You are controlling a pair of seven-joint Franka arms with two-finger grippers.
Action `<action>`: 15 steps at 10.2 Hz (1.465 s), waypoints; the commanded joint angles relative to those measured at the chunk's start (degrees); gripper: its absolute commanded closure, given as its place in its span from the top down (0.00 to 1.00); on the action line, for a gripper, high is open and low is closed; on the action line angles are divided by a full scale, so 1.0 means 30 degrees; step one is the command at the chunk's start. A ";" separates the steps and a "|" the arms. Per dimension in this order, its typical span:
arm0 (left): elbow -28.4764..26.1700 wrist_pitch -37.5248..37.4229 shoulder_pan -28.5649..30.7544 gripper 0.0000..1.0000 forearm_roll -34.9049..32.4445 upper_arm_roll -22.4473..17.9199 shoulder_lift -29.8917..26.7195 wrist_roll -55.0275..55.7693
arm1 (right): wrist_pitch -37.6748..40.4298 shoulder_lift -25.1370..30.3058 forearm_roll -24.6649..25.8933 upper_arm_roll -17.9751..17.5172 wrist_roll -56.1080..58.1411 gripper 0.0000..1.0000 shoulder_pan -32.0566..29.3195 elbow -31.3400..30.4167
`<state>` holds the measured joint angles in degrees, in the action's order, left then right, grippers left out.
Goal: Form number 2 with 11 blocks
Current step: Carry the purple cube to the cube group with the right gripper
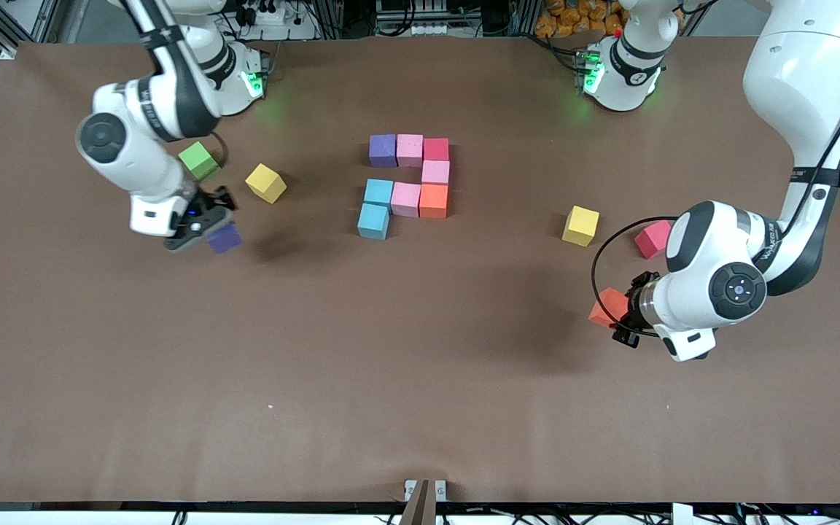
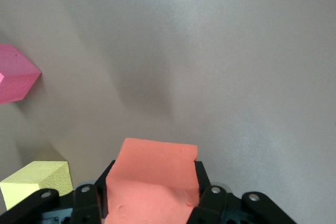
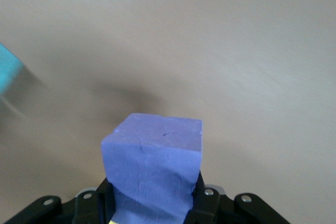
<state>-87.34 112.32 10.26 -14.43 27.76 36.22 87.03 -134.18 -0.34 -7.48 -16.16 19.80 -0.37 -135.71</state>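
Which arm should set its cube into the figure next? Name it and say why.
Probably the right. Its pincer holds a purple cube, closer to the blue cube ending the unfinished figure. The left pincer, holding an orange cube, sits farther off.

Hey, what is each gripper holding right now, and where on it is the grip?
The left gripper holds an orange block, and the right gripper holds a purple block. Each block is pinched between the fingers by two facing sides.

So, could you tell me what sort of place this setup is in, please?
Probably a robotics lab: a brown-covered table with foam blocks, aluminium framing and cabling by the arm bases, and the left gripper and right gripper each holding a cube.
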 commanded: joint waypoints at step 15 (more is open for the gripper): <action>0.1017 0.1644 -0.1426 0.00 -0.1900 -0.0084 0.1375 -0.0329 | -0.3057 -0.9349 -0.1756 0.2224 -1.6940 0.42 0.9148 0.7355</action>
<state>-84.57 117.74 6.48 -19.12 27.56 40.19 85.67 -143.15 -28.12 -13.50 -10.20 -29.33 26.29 -113.32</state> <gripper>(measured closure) 0.401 0.445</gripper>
